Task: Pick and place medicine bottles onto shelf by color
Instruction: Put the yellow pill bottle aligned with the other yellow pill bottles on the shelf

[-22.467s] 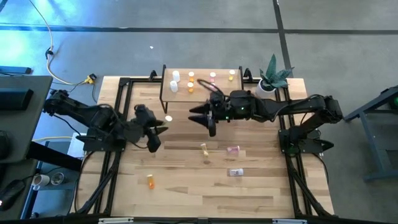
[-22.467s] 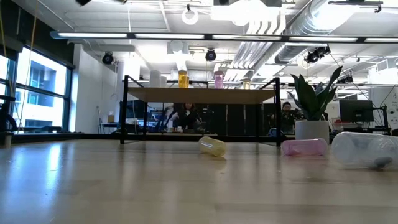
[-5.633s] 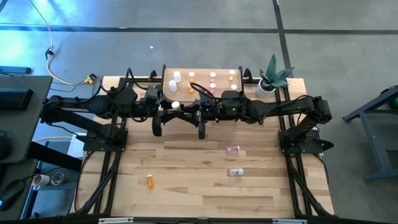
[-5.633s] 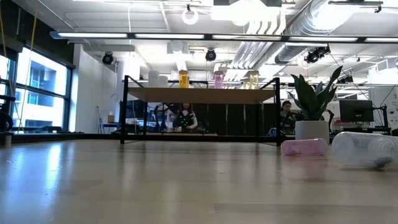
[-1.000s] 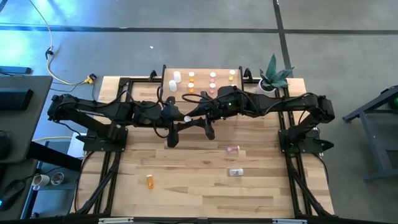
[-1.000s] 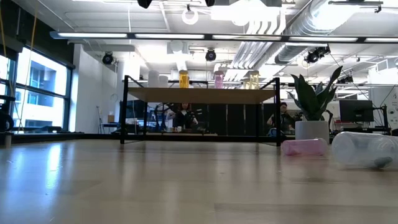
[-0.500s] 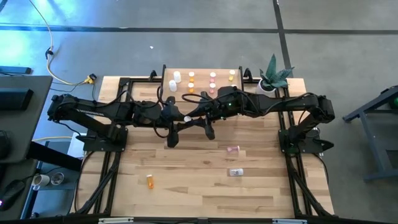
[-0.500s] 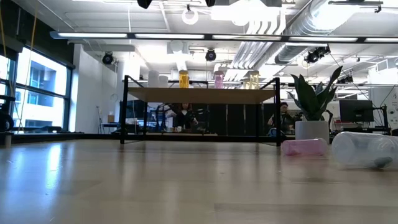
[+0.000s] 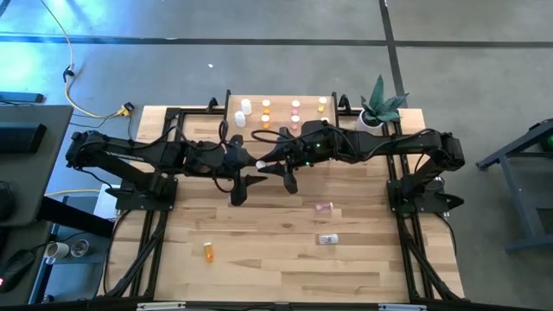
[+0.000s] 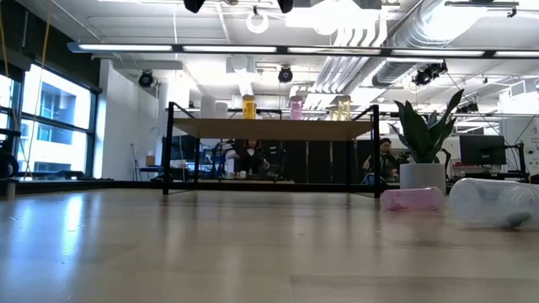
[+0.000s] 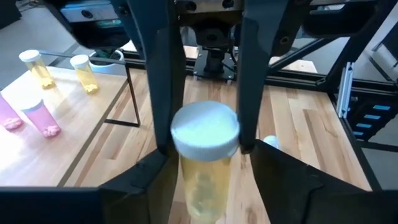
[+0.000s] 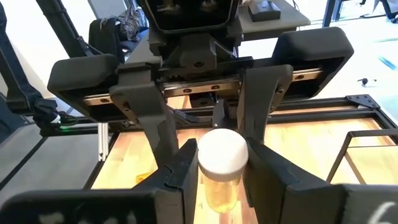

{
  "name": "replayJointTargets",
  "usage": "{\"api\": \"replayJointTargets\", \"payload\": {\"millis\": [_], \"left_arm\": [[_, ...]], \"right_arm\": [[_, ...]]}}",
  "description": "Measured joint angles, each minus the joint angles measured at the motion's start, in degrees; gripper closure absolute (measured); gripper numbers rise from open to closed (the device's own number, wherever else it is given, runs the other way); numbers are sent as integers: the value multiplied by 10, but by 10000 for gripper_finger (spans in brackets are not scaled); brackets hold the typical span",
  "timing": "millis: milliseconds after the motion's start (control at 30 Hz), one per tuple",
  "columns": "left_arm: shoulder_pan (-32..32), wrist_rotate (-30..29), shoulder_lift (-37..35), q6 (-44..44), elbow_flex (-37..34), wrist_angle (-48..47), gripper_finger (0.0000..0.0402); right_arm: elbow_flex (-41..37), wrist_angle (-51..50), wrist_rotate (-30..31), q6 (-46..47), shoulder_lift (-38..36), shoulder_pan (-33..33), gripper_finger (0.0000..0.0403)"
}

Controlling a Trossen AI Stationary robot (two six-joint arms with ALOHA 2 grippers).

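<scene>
Yellow bottle point(image 11: 204, 134) hung over the bench point(image 9: 285, 259), just in front of the shelf point(image 9: 280, 98). L gripper point(image 11: 205, 186) had just let go, jaws apart round it. R gripper point(image 12: 219, 171) had jaws clamped on it. Pass looked done, I think; R could now shelve it w/ the yellows.

L gripper point(image 9: 248, 175) apart, R gripper point(image 9: 278, 170) clamped, tips facing.
</scene>
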Motion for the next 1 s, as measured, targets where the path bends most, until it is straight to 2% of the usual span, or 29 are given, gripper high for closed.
{"api": "replayJointTargets", "payload": {"millis": [300, 1000], "left_arm": [[20, -1, -5, 2, 0, -22, 198], [71, 1, -100, 74, 0, -30, 197]], "right_arm": [[0, -5, 9, -4, -17, 0, 308], [0, -129, 216, 10, -131, -1, 308]]}}
